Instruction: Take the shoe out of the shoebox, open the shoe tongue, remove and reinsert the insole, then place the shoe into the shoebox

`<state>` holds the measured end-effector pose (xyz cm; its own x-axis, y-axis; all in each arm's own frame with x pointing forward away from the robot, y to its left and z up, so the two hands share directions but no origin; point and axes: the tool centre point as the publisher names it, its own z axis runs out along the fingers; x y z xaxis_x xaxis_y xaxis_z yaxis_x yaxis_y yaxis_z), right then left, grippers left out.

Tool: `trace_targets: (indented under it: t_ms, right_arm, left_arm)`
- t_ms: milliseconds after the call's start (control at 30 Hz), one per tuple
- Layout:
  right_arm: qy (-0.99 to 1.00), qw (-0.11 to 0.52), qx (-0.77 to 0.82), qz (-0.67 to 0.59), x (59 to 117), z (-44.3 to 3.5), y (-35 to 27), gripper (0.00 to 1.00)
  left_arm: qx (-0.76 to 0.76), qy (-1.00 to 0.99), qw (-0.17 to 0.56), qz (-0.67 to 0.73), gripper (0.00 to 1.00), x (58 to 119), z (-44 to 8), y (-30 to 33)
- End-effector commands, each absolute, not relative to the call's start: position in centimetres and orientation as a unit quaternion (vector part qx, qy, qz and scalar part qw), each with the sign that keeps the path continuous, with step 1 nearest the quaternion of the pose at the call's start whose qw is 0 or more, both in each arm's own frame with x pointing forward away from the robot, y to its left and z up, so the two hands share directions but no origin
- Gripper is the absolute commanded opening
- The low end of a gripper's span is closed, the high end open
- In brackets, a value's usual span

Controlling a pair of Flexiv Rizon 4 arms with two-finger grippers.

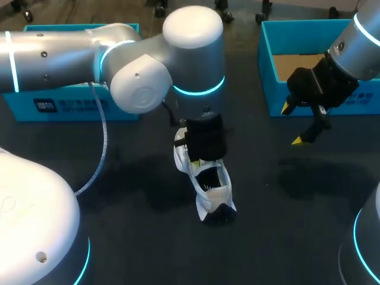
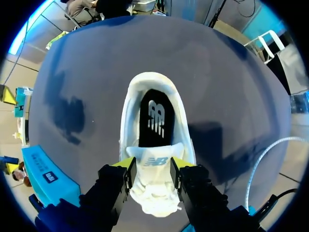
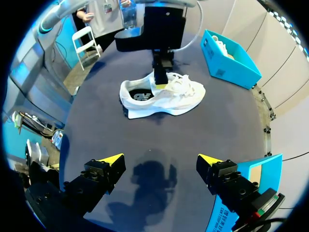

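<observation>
A white shoe lies on the dark table's middle, with its heel toward the near edge. Its black insole shows inside the opening. My left gripper comes down over the laces and is shut on the shoe tongue, a yellow tip pressing each side. The right wrist view shows the shoe side-on with that left gripper on top of it. My right gripper hangs open and empty above the table, off to the shoe's right, beside the open shoebox.
A second blue box stands at the back left, with something white inside it. The left arm's cable hangs over the table to the shoe's left. Bare dark table lies between my right gripper and the shoe.
</observation>
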<state>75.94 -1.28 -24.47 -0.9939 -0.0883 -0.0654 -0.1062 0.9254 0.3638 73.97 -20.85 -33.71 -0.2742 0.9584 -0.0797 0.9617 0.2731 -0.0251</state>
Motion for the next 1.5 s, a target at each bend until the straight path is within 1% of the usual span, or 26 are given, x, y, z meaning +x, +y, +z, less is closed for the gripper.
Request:
trace_targets:
  t_ms: [33,233,300,333,400,433,467,933,1000,1067,1100,1133,1200,1267,1300,1400,1433,1500]
  right_arm:
    - [0.981,0.025,-0.049,0.186,75.9,-24.6,-1.2,1.00]
    - [0.981,0.025,-0.049,0.186,75.9,-24.6,-1.2,1.00]
    - [0.981,0.025,-0.049,0.186,75.9,-24.6,-1.2,1.00]
    - [0.981,0.025,-0.049,0.186,75.9,-24.6,-1.2,1.00]
    - [0.981,0.025,-0.049,0.186,75.9,-24.6,-1.2,1.00]
    - [0.981,0.025,-0.049,0.186,75.9,-24.6,-1.2,1.00]
    - [0.981,0.025,-0.049,0.186,75.9,-24.6,-1.2,1.00]
    - [0.981,0.025,-0.049,0.186,75.9,-24.6,-1.2,1.00]
    - [0.981,0.025,-0.049,0.186,75.9,-24.6,-1.2,1.00]
    - [0.981,0.025,-0.049,0.186,75.9,-24.6,-1.2,1.00]
    - [0.981,0.025,-0.049,0.186,75.9,-24.6,-1.2,1.00]
    - [0.981,0.025,-0.049,0.186,75.9,-24.6,-1.2,1.00]
    - [0.981,0.025,-0.049,0.186,75.9,-24.6,-1.2,1.00]
    - [0.981,0.025,-0.049,0.186,75.9,-24.6,-1.2,1.00]
    - [0.981,0.025,-0.049,0.186,75.9,-24.6,-1.2,1.00]
    - [0.981,0.025,-0.049,0.186,75.9,-24.6,-1.2,1.00]
    - [0.981,0.025,-0.049,0.186,75.9,-24.6,-1.2,1.00]
    - [0.981,0.025,-0.049,0.186,75.9,-24.6,-1.2,1.00]
  left_arm:
    - [0.601,0.798,0.023,-0.037,0.45,73.4,-34.6,-21.2]
    - [0.603,0.796,0.029,-0.044,0.46,73.1,-33.2,-20.8]
    - [0.597,0.801,0.034,-0.042,0.48,73.3,-32.6,-20.7]
    - [0.589,0.806,0.035,-0.044,0.51,73.4,-32.3,-20.5]
    - [0.570,0.819,0.030,-0.049,0.60,73.4,-31.8,-20.3]
    - [0.561,0.826,0.028,-0.055,0.84,73.3,-31.5,-20.1]
    - [0.558,0.827,0.025,-0.070,1.00,73.0,-31.2,-19.9]
    - [0.558,0.827,0.025,-0.070,1.00,73.0,-31.2,-19.9]
    - [0.483,0.872,0.047,-0.060,1.00,72.6,-31.0,-20.2]
    - [0.451,0.888,0.046,-0.074,1.00,72.3,-30.6,-20.2]
    - [0.402,0.912,0.050,-0.071,1.00,72.0,-30.2,-20.3]
    - [0.353,0.931,0.033,-0.090,1.00,71.6,-29.7,-20.3]
    - [0.293,0.951,0.046,-0.089,1.00,71.5,-29.5,-20.4]
    - [0.240,0.966,0.030,-0.089,1.00,71.1,-29.2,-20.3]
    - [0.241,0.964,0.044,-0.105,1.00,70.4,-29.0,-20.0]
    - [0.206,0.972,0.042,-0.105,1.00,69.5,-29.0,-19.7]
    - [0.163,0.981,0.042,-0.100,1.00,69.2,-28.9,-19.5]
    - [0.145,0.983,0.052,-0.103,1.00,68.8,-28.9,-19.3]
